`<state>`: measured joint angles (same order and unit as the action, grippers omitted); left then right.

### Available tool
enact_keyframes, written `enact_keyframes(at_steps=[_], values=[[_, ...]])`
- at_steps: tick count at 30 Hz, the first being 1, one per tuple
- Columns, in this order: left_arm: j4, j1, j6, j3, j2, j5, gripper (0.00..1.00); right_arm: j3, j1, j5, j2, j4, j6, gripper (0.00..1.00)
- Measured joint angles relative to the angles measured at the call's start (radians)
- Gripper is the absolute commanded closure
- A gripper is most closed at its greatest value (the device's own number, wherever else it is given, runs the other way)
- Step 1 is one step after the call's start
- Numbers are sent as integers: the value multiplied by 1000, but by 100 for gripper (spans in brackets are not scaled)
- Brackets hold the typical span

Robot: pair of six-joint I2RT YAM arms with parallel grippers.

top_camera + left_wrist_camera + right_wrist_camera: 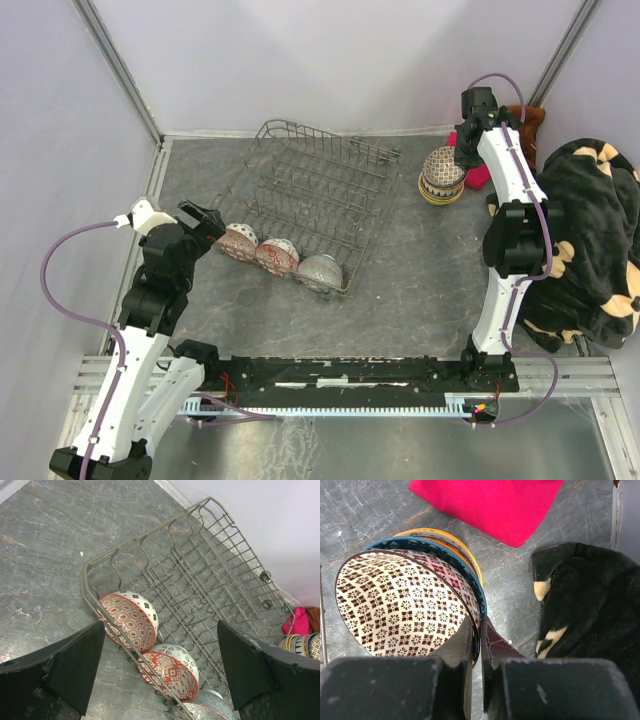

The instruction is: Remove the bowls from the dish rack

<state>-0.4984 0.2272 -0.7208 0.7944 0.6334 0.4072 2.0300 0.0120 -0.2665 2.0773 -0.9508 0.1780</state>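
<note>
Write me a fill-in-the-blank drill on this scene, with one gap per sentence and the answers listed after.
1. The dish rack holds ___ bowls, lined up along its near edge.
2. The right tool is shut on the rim of the patterned bowl, the ___ one of the stack.
3. The left tool grips nothing; it is ___.

Missing words: three; top; open.

Grey table [400, 300]: dish rack [310, 190], bowl stack [442, 176], blanket [585, 240].
</note>
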Motion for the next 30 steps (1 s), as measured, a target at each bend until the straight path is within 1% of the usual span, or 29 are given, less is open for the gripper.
enact_keyframes(at_steps=[3,6,10,12,14,17,20,23,25,26,30], values=[[0,0,0,0,2,0,1,0,0,-4,0,2,2,91],[0,0,0,0,2,0,1,-3,0,-4,0,4,4,77],[0,0,0,0,2,0,1,-3,0,-5,0,13,12,67],[0,0,0,0,2,0,1,-3,0,-6,0,16,14,66],[0,0,0,0,2,0,1,-3,0,-7,0,16,17,61],[0,0,0,0,2,0,1,-3,0,-8,0,16,19,60],[0,0,0,0,2,0,1,-21,0,-8,-17,24,20,54],[0,0,0,0,1,0,1,-68,0,-11,-76,33,23,47],[0,0,0,0,1,0,1,-100,7,-16,-138,44,23,46],[0,0,0,0,1,0,1,-120,12,-23,-180,58,19,43],[0,0,0,0,1,0,1,-198,69,-51,-351,135,-13,42]])
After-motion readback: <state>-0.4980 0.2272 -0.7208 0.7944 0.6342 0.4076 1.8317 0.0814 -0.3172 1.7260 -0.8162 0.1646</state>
